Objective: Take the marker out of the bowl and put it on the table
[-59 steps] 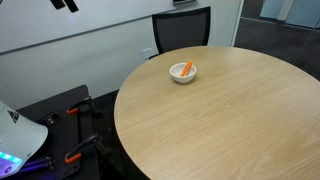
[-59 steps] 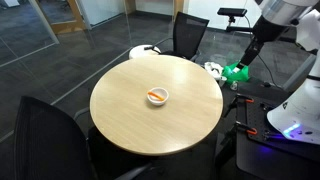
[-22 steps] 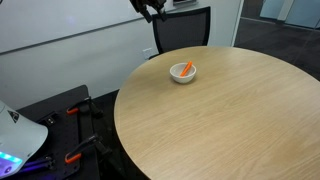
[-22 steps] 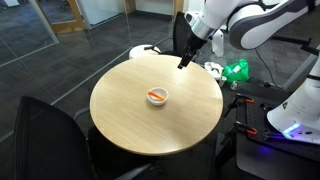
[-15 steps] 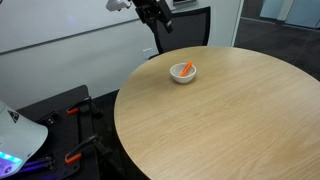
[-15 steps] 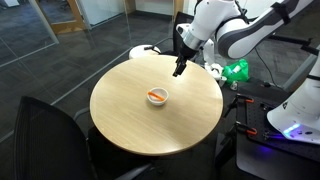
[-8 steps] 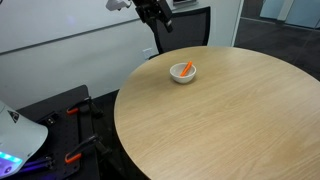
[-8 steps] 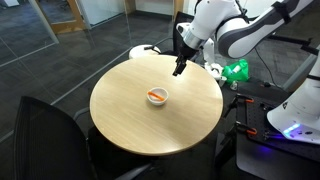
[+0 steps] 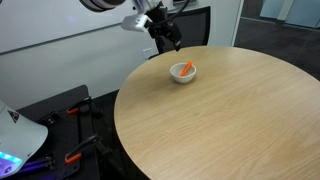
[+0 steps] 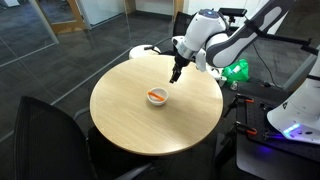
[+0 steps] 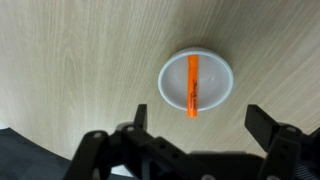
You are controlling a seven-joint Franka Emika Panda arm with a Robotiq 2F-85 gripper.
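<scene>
The marker (image 11: pixel 192 85) lies inside the bowl (image 11: pixel 216 80). In the wrist view its long axis runs straight up and down the picture, from the far rim to the near rim, crossing the line between the two fingers at a right angle. In an exterior view the marker (image 9: pixel 186 69) slants, its lower end down in the bowl (image 9: pixel 179 78) and its upper end resting on the rim. Which end bears the cap I cannot tell.

The bowl stands on the far part of the table (image 9: pixel 230 120), well in from the edge. The gripper (image 9: pixel 170 38) hangs in the air to the left of the bowl and above it, touching nothing. In the wrist view the gripper (image 11: pixel 197 115) has its fingers (image 11: pixel 262 122) spread wide, wider than the bowl, with nothing between them
</scene>
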